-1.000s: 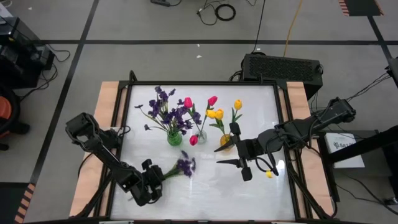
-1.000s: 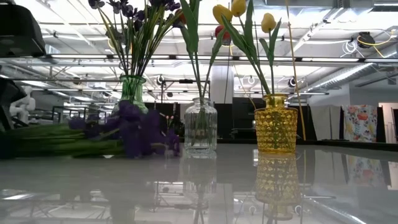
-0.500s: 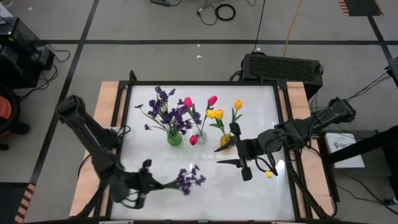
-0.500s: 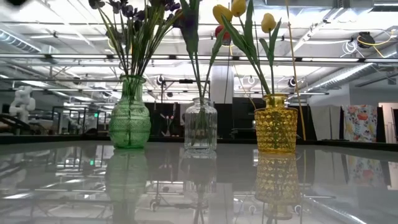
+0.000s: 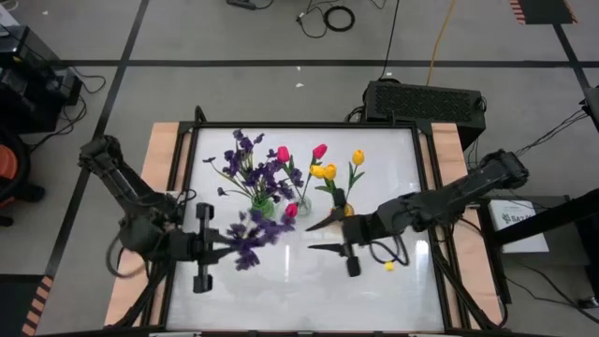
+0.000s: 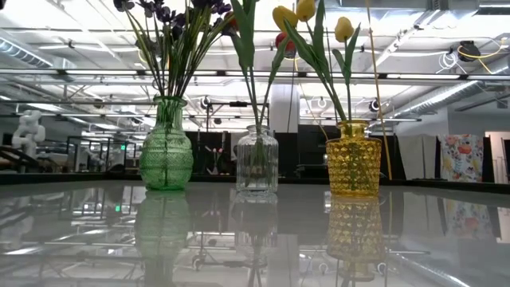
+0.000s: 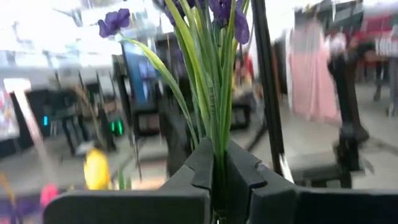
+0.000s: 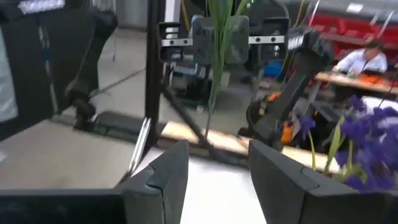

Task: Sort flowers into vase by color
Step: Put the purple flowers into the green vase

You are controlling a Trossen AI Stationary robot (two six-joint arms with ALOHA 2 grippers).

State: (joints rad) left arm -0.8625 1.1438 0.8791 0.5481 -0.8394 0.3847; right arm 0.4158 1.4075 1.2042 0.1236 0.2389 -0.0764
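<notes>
The purple sprig [image 5: 245,237], clamped in the left gripper [image 5: 208,245], is upright in front of the green vase [image 5: 263,208]; the right gripper [image 5: 323,236] is held empty, fingers apart.

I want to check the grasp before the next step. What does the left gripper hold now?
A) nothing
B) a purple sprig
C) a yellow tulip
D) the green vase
B: in the left wrist view the left gripper is shut on the green stems of a purple sprig, and the high view shows the purple blooms just beyond it, above the table.
</notes>
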